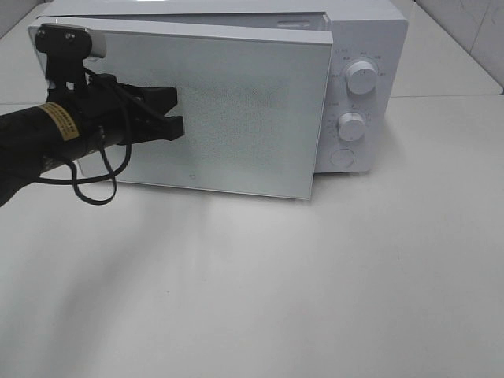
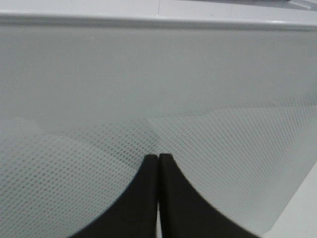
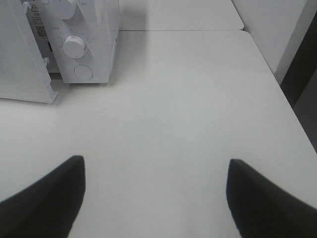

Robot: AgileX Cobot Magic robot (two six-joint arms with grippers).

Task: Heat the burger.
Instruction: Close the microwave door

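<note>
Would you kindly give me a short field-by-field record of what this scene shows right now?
appliance: white box-shaped microwave oven, on the table
door: white dotted-mesh glass door, ajar, swung partly out from the body
left pincer: left pincer shut, holding nothing, tips at the door's outer face
right pincer: right pincer open, empty, above the plain white table
burger: not in view

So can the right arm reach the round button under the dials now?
Probably yes: the button sits beside the ajar door, uncovered, and nothing shows between it and the open right gripper.
</note>
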